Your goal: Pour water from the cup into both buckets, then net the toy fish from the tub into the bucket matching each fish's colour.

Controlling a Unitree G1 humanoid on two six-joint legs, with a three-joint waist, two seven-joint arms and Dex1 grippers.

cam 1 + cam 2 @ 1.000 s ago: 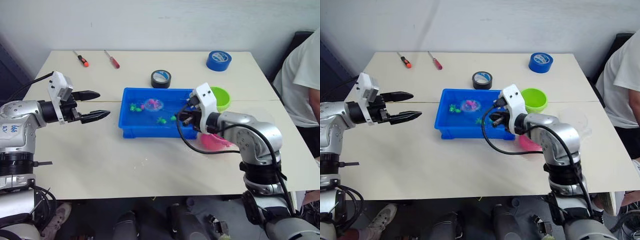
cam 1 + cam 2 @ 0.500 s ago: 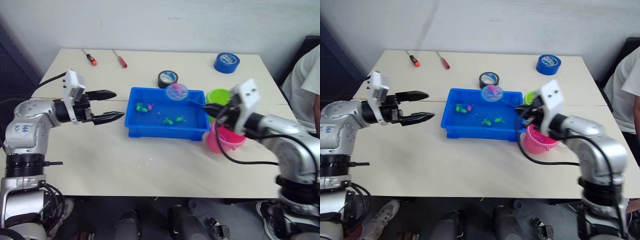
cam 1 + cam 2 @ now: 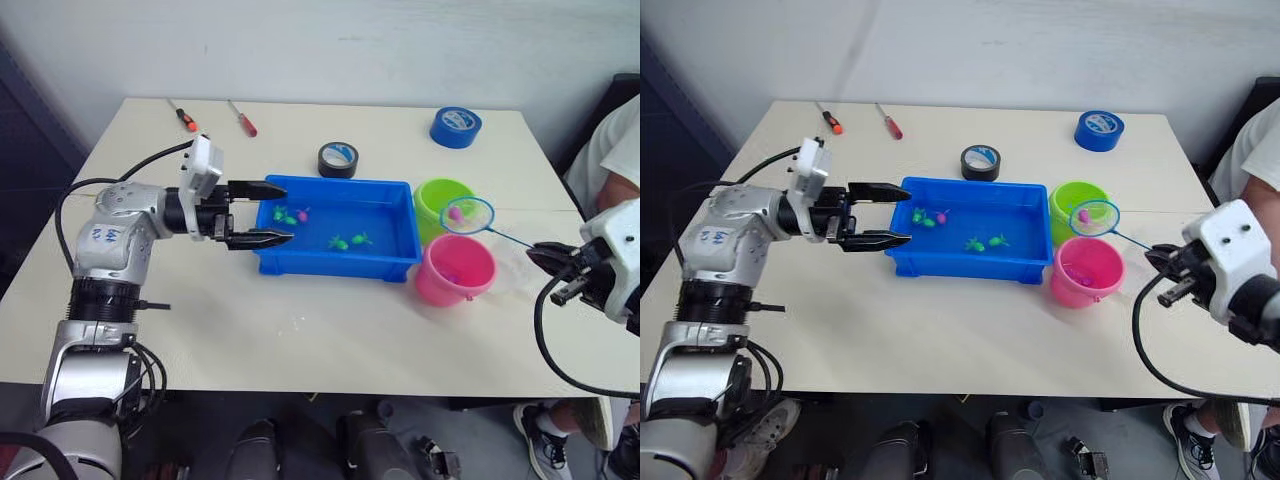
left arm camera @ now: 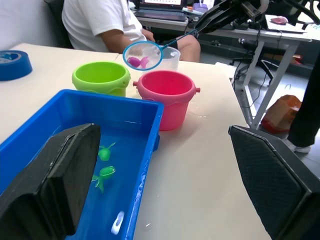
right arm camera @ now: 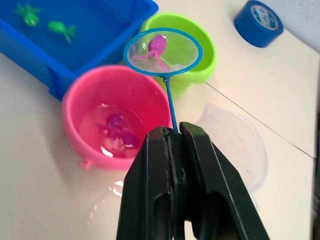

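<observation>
Left arm: we reach it toward the tub point(image 3: 335, 250) from the left.
Left gripper point(image 3: 272, 213): fingers spread wide over the tub's left rim.
Right gripper point(image 5: 171, 134): right of the tub, clamped on the net point(image 5: 163, 52) handle.

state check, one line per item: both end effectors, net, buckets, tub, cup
Left end effector: open, empty, at the tub's left end.
Right end effector: shut on net handle.
Net: held up over the buckets, pink fish inside.
Pink bucket: upright, water and pink fish inside.
Green bucket: upright.
Tub: holds water, fish.
Cup: upright, beside the buckets.
</observation>
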